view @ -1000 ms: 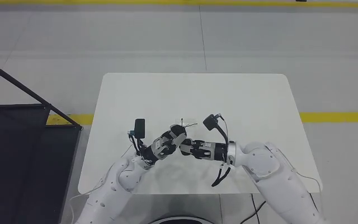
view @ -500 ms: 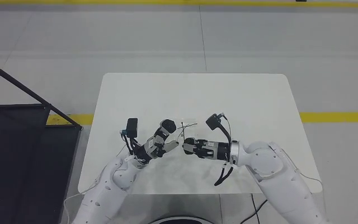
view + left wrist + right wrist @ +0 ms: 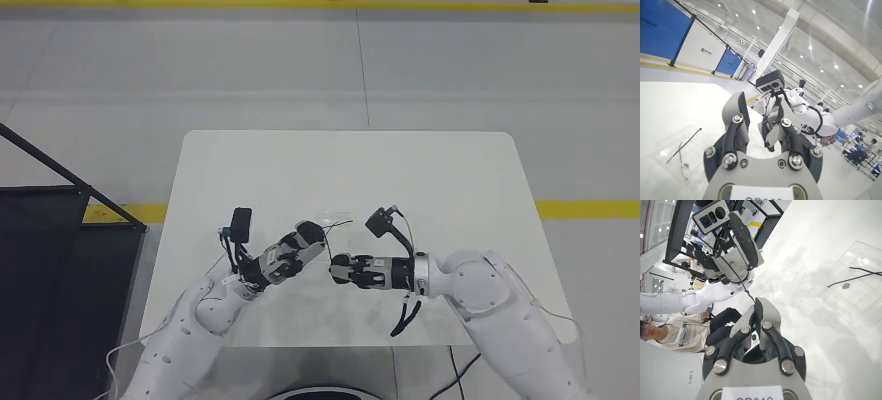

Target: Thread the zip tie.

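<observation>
Overhead, the left gripper (image 3: 311,238) and right gripper (image 3: 338,268) nearly meet above the table (image 3: 450,170). Wrist views add detail: left jaws stand wide apart, and the right one pinches one zip tie (image 3: 738,277). Two loose zip ties (image 3: 687,140) cross on a clear sheet (image 3: 668,144), at two o'clock of the left gripper

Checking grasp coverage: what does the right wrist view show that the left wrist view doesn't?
Right wrist view: the right gripper, fingers shut on a thin black zip tie running toward the open left gripper. Left wrist view: two loose zip ties in full, one's head included, in a clear tray. Both: that tray on the white table, and the left gripper's spread fingers.
</observation>
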